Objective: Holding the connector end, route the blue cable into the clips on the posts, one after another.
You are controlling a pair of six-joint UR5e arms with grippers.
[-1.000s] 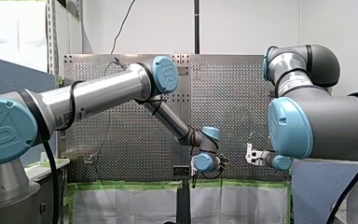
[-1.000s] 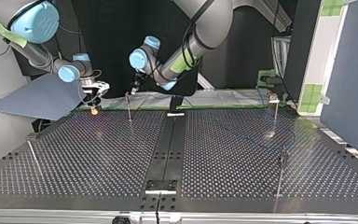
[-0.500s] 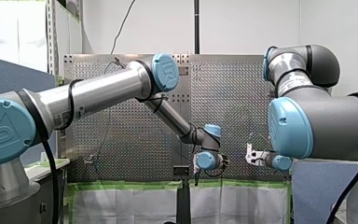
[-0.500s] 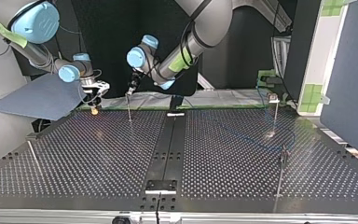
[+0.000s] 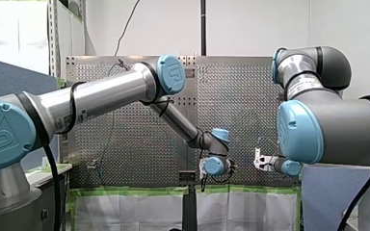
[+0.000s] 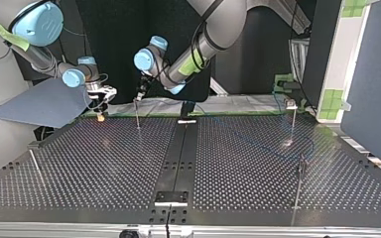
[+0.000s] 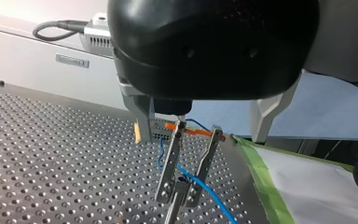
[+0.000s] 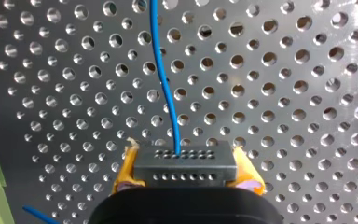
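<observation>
Just nudged left gripper leftward in top view, up to the post at upper left of centre; kept it wide open, right gripper clamped on connector; expect clip seating next.

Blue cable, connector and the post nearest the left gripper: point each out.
blue cable (image 8: 160, 70), right wrist view, stretch ahead of the connector
connector (image 8: 185, 164), right wrist view, centre of its black face
post (image 6: 137, 115), top view, middle of its shaft
</observation>
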